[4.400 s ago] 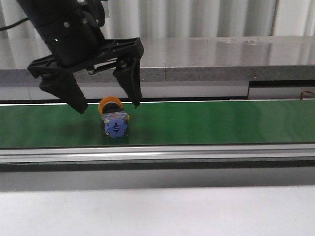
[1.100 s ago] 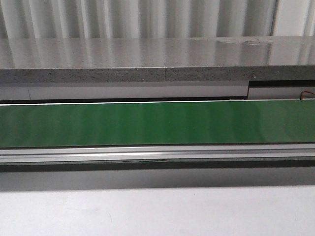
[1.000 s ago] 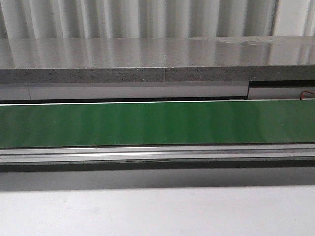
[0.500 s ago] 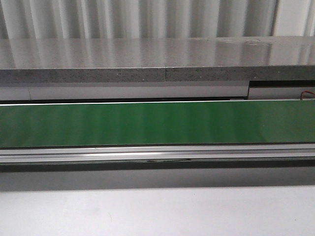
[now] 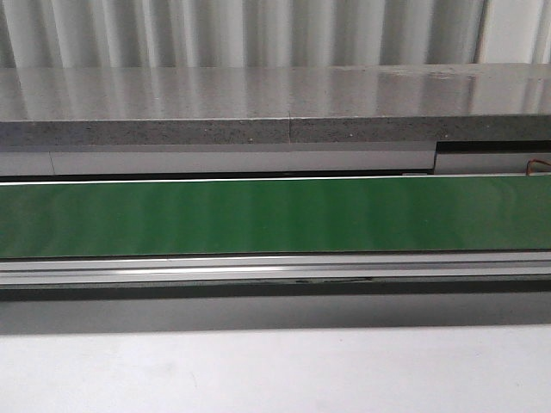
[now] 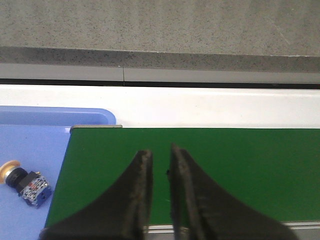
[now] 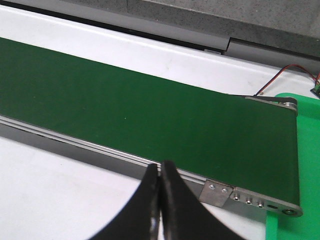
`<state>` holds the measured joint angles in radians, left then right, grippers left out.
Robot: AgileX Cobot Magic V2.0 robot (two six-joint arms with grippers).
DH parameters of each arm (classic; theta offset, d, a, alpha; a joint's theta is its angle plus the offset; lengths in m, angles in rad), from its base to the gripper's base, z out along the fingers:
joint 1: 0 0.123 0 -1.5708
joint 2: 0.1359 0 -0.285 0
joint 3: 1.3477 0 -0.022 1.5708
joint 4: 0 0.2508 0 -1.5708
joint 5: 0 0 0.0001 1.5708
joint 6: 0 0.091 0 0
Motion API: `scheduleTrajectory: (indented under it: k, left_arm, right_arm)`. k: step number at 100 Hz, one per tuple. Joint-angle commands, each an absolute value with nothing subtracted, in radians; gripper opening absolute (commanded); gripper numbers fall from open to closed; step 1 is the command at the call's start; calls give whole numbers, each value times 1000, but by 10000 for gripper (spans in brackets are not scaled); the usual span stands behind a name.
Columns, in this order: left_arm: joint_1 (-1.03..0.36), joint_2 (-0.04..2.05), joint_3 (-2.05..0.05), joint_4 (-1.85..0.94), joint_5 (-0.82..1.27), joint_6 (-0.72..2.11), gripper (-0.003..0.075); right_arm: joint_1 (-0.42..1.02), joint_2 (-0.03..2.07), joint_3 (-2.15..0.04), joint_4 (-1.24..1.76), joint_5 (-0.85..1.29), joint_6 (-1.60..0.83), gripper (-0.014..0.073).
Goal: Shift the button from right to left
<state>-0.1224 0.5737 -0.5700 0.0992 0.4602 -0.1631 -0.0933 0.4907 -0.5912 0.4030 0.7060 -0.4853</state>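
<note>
The button (image 6: 22, 180), with its yellow-orange cap, black collar and blue contact block, lies on its side in a blue tray (image 6: 50, 130) past the belt's end, seen only in the left wrist view. My left gripper (image 6: 159, 152) hangs over the green belt (image 6: 225, 165), well apart from the button. Its fingers stand a narrow gap apart with nothing between them. My right gripper (image 7: 160, 167) is shut and empty above the white table beside the belt's near rail. Neither gripper nor the button shows in the front view.
The green conveyor belt (image 5: 275, 215) runs across the front view, with a grey ledge (image 5: 275, 103) behind it. At the belt's right end lies a green tray (image 7: 305, 160), with a metal bracket (image 7: 216, 192) and red-black wires (image 7: 280, 75) nearby.
Earlier my left gripper stood wide open around the button on the belt. Now both are gone from the front view. My left gripper has since risen, moved aside and narrowed.
</note>
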Motion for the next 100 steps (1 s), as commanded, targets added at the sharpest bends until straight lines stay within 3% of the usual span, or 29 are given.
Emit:
scheduleTrajectory:
  k: [1,65,100]
  left_arm:
    - [-132,526,-564,90,389,-173,-20]
    - [-132,502,-554,125,362,-173,-20]
    - [-132,423,-304,168,-151,-173,-20]
  right_arm:
    - [-92,492,-617,428,646,-490,-67]
    - [-92,492,-617,428,646,-490,-67]
    - [-92,492,-617,428,646,-490,-67]
